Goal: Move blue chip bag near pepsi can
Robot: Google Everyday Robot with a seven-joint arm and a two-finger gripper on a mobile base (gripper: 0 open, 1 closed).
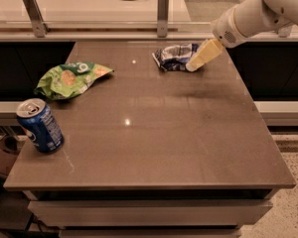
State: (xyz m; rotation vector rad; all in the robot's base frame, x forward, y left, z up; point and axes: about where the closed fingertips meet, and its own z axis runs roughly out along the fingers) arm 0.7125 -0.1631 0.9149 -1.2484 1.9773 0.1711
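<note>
Care at the grasp matters most now: my gripper, pale yellow at the end of the white arm reaching in from the upper right of the frame, sits at the right edge of the small crumpled dark blue and silver foil chip bag, touching it or just beside it. I cannot tell which, but the gripper is wide open. The bag lies in the upper middle of the frame, on the far part of the brown table top. I judge I should close on a raised fold of foil rather than press on the flat of it, since thin foil slips, and lift clear before travelling. The blue aluminium pepsi can with a silver top stands upright at the lower left of the frame, well apart from the bag, so the carry runs diagonally across the table. I should keep clear of the bright green chip bag at the left and set down beside the can without knocking it. Neither bag shows what is inside, and I cannot tell whether the can is opened or full
</note>
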